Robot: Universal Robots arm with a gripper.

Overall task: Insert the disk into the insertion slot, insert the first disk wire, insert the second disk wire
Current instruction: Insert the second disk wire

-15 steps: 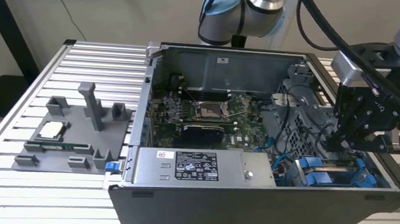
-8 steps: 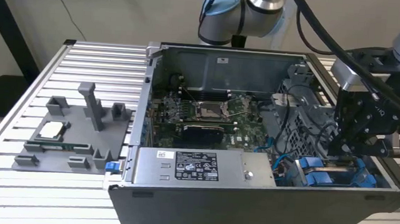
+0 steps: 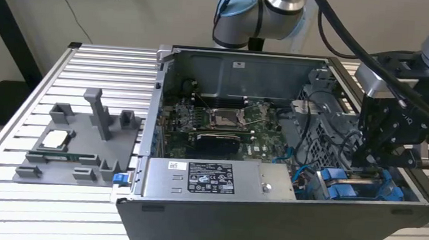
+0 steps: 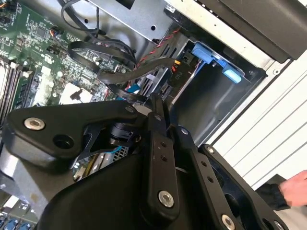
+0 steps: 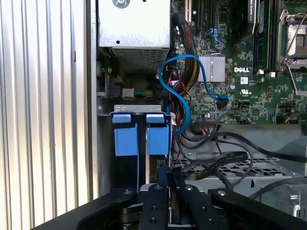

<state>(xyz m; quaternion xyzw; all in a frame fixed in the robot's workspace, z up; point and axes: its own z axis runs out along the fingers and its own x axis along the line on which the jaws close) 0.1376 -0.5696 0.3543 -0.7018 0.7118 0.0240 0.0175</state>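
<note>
My gripper (image 3: pixel 368 164) reaches down into the open computer case at the exterior view's right, over the insertion slot (image 3: pixel 345 188) with its blue fittings. In both wrist views its fingers stand together, shut. A flat black disk wire (image 5: pixel 225 159) (image 4: pixel 139 72) runs up to my gripper (image 5: pixel 169 176) (image 4: pixel 157 101) and ends between its fingertips. Two blue tabs (image 5: pixel 158 139) cap the bays right beside my fingertips. A grey flat face (image 4: pixel 184 81) under one blue tab looks like the disk seated in its bay; the bay beside it (image 4: pixel 216 105) is a dark cavity.
The grey power-supply box (image 3: pixel 210 179) lies along the case's front wall, the motherboard (image 3: pixel 222 120) behind it. A blue cable (image 5: pixel 192 62) and other black cables loop near the bays. A grey fixture (image 3: pixel 77 144) sits on the slatted table (image 3: pixel 12 208). A hand (image 4: pixel 295 187) shows outside the case.
</note>
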